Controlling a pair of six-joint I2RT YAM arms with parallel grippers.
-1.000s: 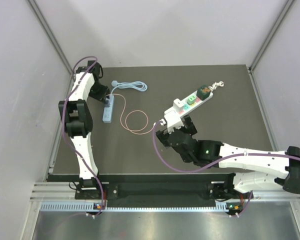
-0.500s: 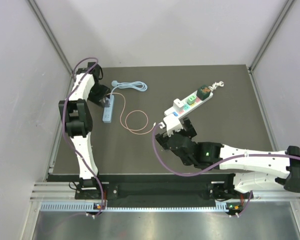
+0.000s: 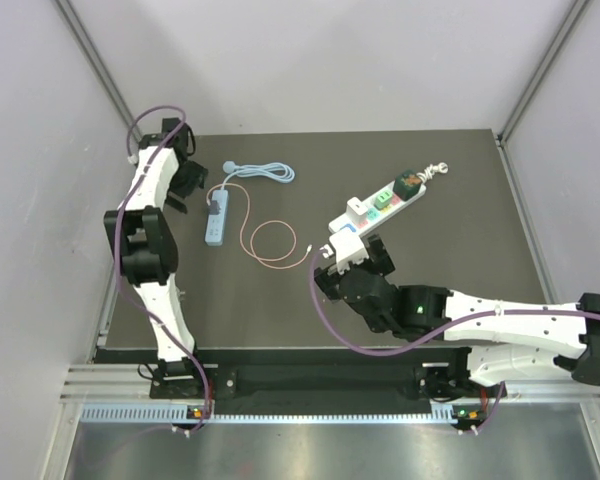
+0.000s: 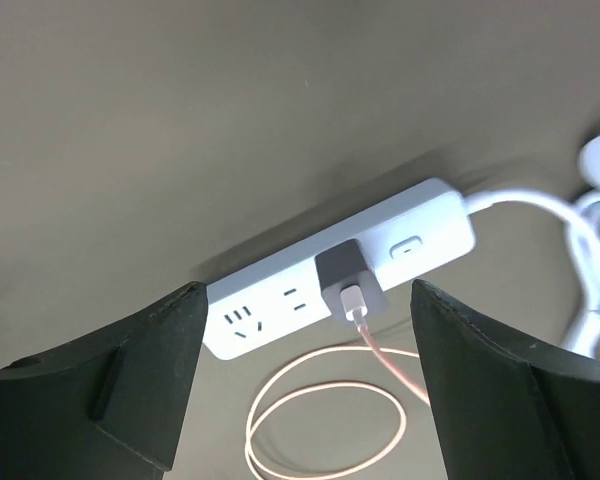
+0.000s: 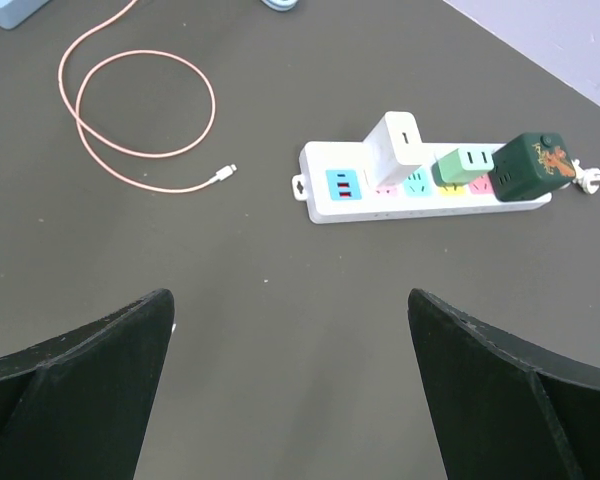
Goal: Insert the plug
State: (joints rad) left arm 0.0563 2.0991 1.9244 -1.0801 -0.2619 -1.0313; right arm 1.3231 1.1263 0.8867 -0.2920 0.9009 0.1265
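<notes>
Two power strips are seen from above: the white power strip, carrying the dark plug, near the far left corner of the worktop, and a coloured power strip right of centre.

In the left wrist view, the plug is seated in the white power strip, untouched between the wide-spread fingers of the left pincer. The insertion is judged done, with only withdrawal left.

In the right wrist view, the right pincer is held open and empty.
</notes>
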